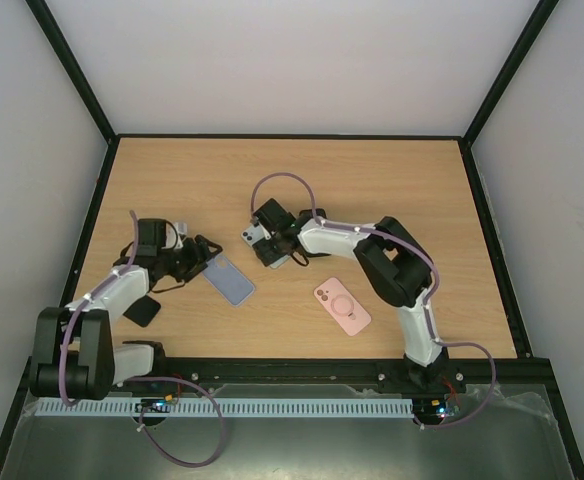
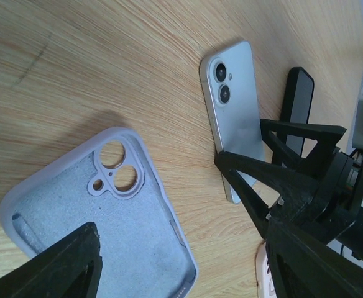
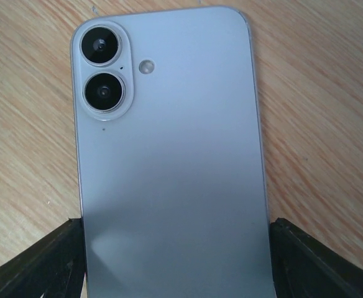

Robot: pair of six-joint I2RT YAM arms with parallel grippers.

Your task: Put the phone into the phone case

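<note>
The pale blue phone [image 1: 249,236] lies back up, with its two camera lenses showing in the right wrist view [image 3: 169,155]. My right gripper [image 1: 265,243] is shut on its lower end, one finger on each long edge [image 3: 176,248]. The phone rests on the table and is not lifted. The lavender phone case [image 1: 232,280] lies open side up just left of the phone [image 2: 234,105], a strip of bare wood between them. My left gripper [image 1: 200,262] is open and hangs over the case's [image 2: 107,223] upper end, jaws wide apart [image 2: 184,233].
A pink case [image 1: 342,306] with a ring lies on the table to the right of the phone. A small black object [image 1: 144,311] lies by the left arm near the front edge. Black frame rails border the wooden table.
</note>
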